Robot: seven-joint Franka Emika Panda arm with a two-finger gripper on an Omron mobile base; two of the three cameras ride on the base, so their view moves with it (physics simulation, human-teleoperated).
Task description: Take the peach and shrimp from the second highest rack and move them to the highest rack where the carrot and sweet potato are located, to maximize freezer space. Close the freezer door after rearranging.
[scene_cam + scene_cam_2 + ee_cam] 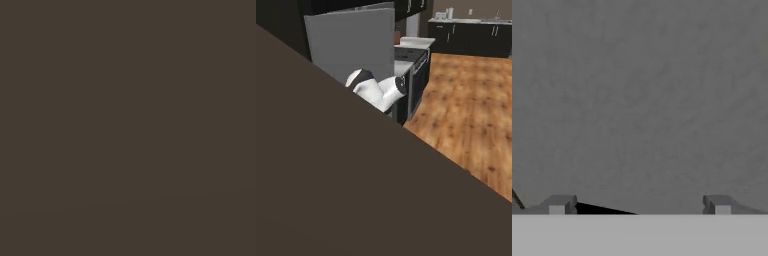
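Pincer point(639, 207) w/ tips spread wide apart, facing flat grey freezer door point(642, 100) up close, arm point(376, 90) reaching beside door, wood floor point(471, 110) lying at right.

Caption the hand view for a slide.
Open gripper, jaws spread wide with nothing between them, facing a flat grey surface close ahead.

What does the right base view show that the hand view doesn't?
The right base view alone shows the white arm reaching toward a flat grey door panel, a dark brown surface blocking the lower left, the wooden floor, a range and dark cabinets. The hand view alone shows the open end effector, its fingertips wide apart, up close to a plain grey surface. Shared: probably that grey panel; neither shows food.
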